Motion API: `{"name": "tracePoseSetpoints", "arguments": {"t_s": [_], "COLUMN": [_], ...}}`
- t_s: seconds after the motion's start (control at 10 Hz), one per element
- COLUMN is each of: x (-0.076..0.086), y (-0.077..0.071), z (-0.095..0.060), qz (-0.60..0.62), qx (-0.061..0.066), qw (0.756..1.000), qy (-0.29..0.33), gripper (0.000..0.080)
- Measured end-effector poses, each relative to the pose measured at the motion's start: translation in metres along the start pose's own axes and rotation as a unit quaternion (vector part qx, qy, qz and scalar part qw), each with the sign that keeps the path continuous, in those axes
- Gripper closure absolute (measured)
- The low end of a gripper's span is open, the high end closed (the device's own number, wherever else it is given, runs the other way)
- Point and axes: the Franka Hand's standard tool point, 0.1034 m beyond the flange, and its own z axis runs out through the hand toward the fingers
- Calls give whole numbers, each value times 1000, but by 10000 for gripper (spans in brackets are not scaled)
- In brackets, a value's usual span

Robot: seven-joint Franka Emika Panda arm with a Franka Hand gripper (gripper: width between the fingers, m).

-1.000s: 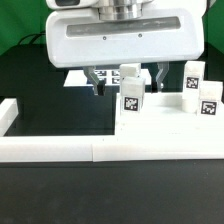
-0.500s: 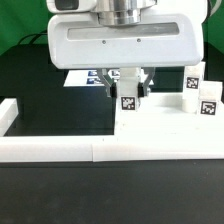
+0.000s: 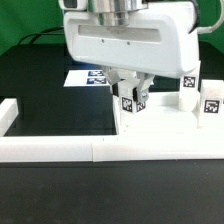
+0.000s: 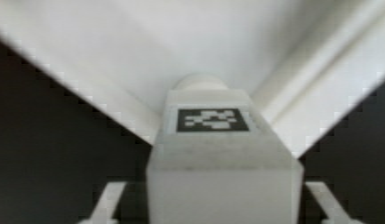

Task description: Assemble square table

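My gripper point(image 3: 131, 100) is shut on a small white leg post point(image 3: 128, 92) with a black-white tag and holds it upright over the near corner of the white square tabletop point(image 3: 170, 125). The hand above it is turned. In the wrist view the post point(image 4: 215, 150) fills the middle between my two fingers point(image 4: 111, 205), with white tabletop surface point(image 4: 171, 40) beyond it. Two more tagged leg posts stand on the exterior view's right, one further back point(image 3: 189, 88) and one nearer point(image 3: 211, 105). A fourth post is partly hidden behind the held one.
The long low white border wall point(image 3: 60, 150) runs along the front and turns back at the exterior view's left; the tabletop lies against it. The marker board point(image 3: 80, 76) lies flat on the black table behind my hand.
My fingers stood wide apart on either side of the leg post, then closed on it. The hand has since turned, the post with it.
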Motion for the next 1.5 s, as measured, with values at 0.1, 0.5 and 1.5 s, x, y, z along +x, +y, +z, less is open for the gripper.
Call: {"name": "tracePoseSetpoints", "arguments": {"t_s": [0.1, 0.5, 1.5], "x": [-1, -11, -20], "y": [0, 1, -7], "z": [0, 1, 6], "qz": [82, 326, -324], "qx": [8, 44, -9], "qw": [997, 944, 945], "qy": [5, 12, 45], "gripper": [508, 508, 150]}}
